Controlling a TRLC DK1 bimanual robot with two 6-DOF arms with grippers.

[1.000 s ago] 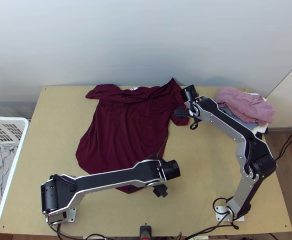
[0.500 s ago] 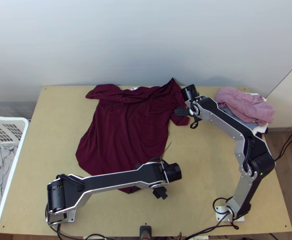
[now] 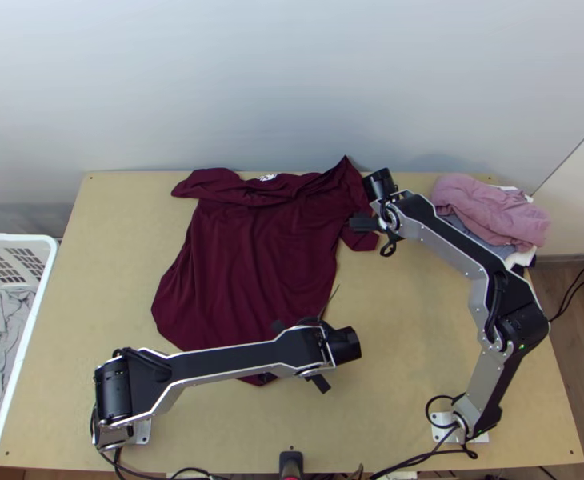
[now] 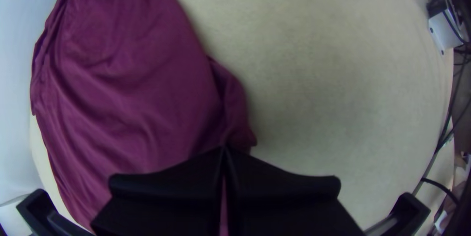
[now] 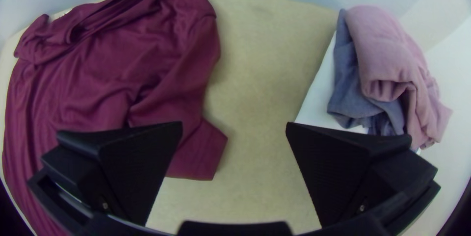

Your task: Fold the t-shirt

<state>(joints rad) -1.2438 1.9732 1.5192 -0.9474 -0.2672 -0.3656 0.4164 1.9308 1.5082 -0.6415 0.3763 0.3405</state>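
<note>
The maroon t-shirt point(image 3: 252, 256) lies spread on the table, its collar end bunched along the far edge. My left gripper point(image 3: 268, 376) is down at the near hem, partly under its own arm. In the left wrist view that gripper point(image 4: 225, 148) is shut on the t-shirt point(image 4: 137, 84), the cloth puckered up at its fingertips. My right gripper point(image 3: 364, 225) stands above the table beside the right sleeve. The right wrist view has this gripper point(image 5: 234, 127) open with nothing held, its left finger overlapping the t-shirt point(image 5: 113, 74).
A stack of folded clothes with a pink piece point(image 3: 492, 210) on top lies at the far right. The white laundry basket point(image 3: 42, 300) with grey cloth stands off the table's left side. Bare wood point(image 3: 420, 352) shows right of the t-shirt, and less point(image 3: 116, 264) to its left.
The left gripper's fingers have come together on the near hem, and the left arm has shifted slightly. My right arm and the t-shirt lie almost unchanged.
</note>
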